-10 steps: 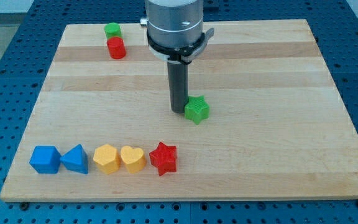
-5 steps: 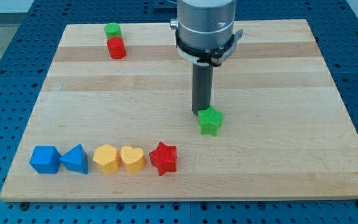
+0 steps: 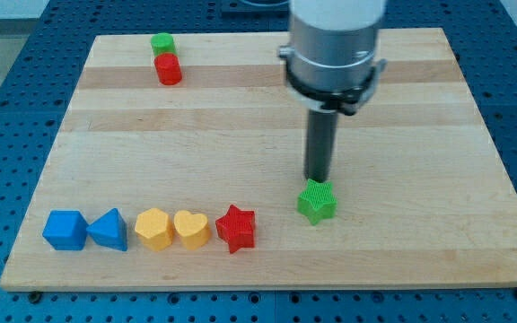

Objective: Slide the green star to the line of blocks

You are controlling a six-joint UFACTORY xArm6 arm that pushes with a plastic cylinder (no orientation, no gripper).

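Observation:
The green star (image 3: 317, 201) lies on the wooden board (image 3: 420, 135), right of centre and toward the view's bottom. My tip (image 3: 317, 178) stands just above the star in the view, touching or nearly touching its upper edge. A line of blocks runs along the view's bottom left: a blue cube (image 3: 65, 230), a blue triangular block (image 3: 109, 230), a yellow hexagonal block (image 3: 154, 228), a yellow heart (image 3: 191, 229) and a red star (image 3: 236, 227). The green star sits to the right of the red star and slightly higher, with a gap between them.
A small green block (image 3: 162, 43) and a red cylinder (image 3: 168, 69) stand close together at the view's top left of the board. The arm's wide grey body (image 3: 335, 45) hangs over the board's upper middle. Blue perforated table surrounds the board.
My tip has moved right and toward the view's bottom, and the green star has slid the same way, ending lower and further right, closer to the row's height.

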